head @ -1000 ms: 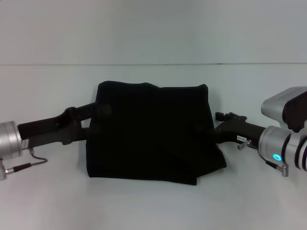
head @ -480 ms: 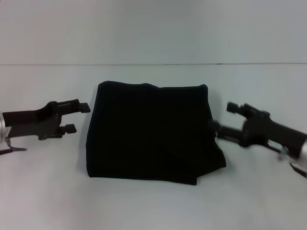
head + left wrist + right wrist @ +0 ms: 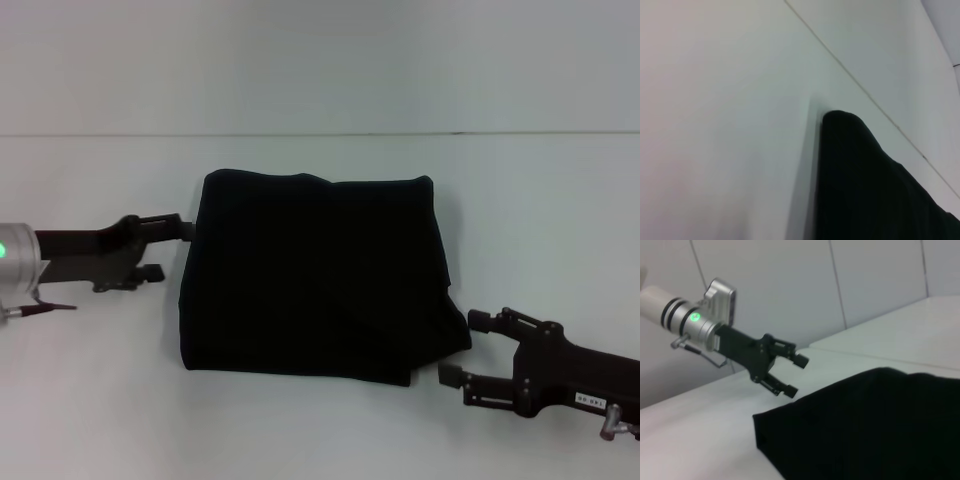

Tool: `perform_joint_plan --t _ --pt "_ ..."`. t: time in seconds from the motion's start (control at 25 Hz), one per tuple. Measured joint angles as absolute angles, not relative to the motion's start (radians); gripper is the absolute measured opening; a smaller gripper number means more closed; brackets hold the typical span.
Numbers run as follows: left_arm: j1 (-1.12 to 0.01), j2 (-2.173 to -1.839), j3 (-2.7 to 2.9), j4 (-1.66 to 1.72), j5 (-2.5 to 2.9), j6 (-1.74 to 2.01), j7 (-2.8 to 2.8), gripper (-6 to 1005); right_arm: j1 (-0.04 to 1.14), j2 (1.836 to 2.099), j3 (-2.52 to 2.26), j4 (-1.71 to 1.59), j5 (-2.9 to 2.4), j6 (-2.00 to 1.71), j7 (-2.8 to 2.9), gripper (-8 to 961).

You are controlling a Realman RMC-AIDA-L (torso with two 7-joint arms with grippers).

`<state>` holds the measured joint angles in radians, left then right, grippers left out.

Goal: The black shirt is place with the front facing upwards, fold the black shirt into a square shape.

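The black shirt (image 3: 315,275) lies folded into a rough square in the middle of the white table, with no lettering showing. Its near right corner bulges out a little. My left gripper (image 3: 168,248) is open just off the shirt's left edge, near the far corner, and holds nothing. At the shirt's near right corner my right gripper (image 3: 463,348) is also open and empty, a short gap from the cloth. The right wrist view shows the shirt (image 3: 870,430) with the left gripper (image 3: 796,375) open beyond it. A rounded corner of the shirt (image 3: 865,185) fills part of the left wrist view.
The white table (image 3: 320,430) runs back to a thin seam line (image 3: 320,133). A pale tiled wall (image 3: 790,290) stands behind the left arm in the right wrist view.
The right gripper has come away from the shirt's right edge. The right gripper has swung toward me to the near right corner. The left one backed off, then came down close to the left edge.
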<state>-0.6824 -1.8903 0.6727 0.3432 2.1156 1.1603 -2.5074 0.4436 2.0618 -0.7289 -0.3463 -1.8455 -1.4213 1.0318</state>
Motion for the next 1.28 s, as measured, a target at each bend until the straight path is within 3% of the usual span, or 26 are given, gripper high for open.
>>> perform_joint_plan --t 0.32,0.68,1.12,1.28 --pt "-0.705 -1.923 0.708 0.332 2.126 1.176 -2.511 906 0.447 2.064 -0.729 -0.343 -1.856 -1.431 1.033 945" --pt "-0.696 -1.922 0.71 0.332 2.126 1.193 -2.518 905 0.446 2.064 -0.735 -0.346 -1.856 -1.453 1.041 944" --pt "-0.678 -1.91 0.734 0.345 2.161 1.258 -2.57 615 0.442 2.062 -0.734 -0.347 -1.856 -1.456 1.041 945" --pt "-0.689 -1.919 0.741 0.344 2.175 1.254 -2.572 619 0.444 2.062 -0.735 -0.347 -1.856 -1.457 1.04 945"
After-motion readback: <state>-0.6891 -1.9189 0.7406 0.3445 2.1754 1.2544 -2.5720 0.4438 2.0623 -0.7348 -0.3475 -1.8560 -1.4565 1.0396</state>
